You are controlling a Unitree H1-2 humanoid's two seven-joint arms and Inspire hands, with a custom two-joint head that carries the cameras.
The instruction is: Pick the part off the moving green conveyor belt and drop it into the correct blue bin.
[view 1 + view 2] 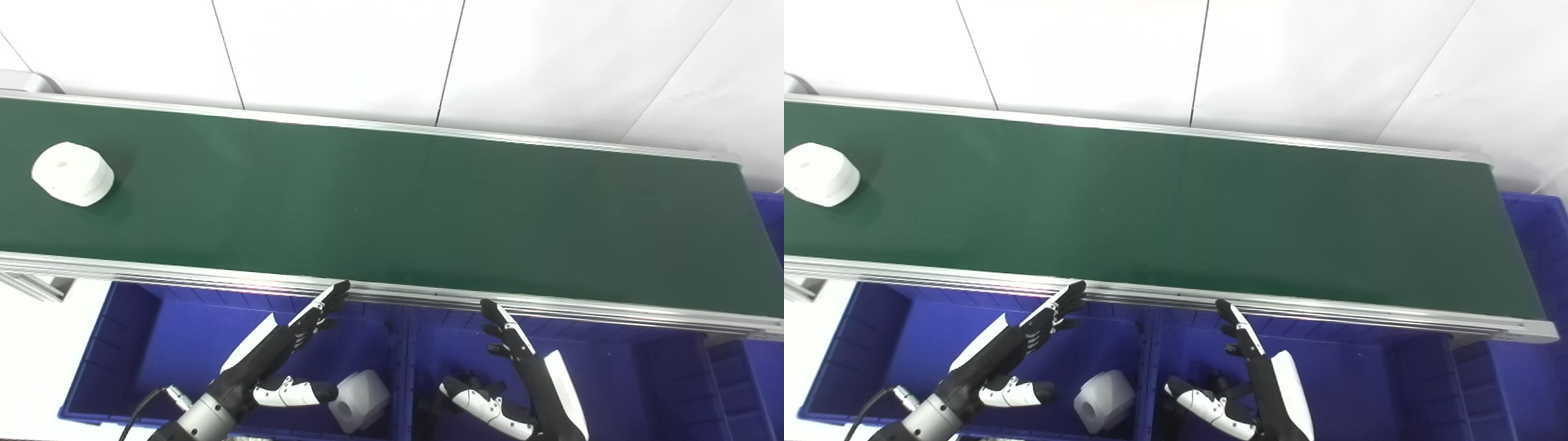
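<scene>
Left hand (pixel 288 343): empty, fingers extended and spread, hovering over the blue bin (pixel 122 343) on the near side of the conveyor belt (pixel 392 208), fingertips close to the belt's near rail. Right hand (pixel 520 373): likewise empty and spread, held over the adjacent bin (pixel 661 380), also just short of the belt's near rail.

The white part (pixel 72 173) — a squat, rounded block with a central hole — lies on the belt at its far left end, well apart from both hands. A second white part (pixel 361 399) rests in the bin below the belt, just beside the left hand's thumb.

Risks, as judged: the belt is moving, so a late or early reach would miss the part or knock it toward the far rail. Both hands wait below the belt's rail — a hasty lift could catch the aluminium edge. The bins sit side by side under the belt; a release near the shared wall could land the part in the wrong one.

No brand, label or legible writing is visible.
</scene>
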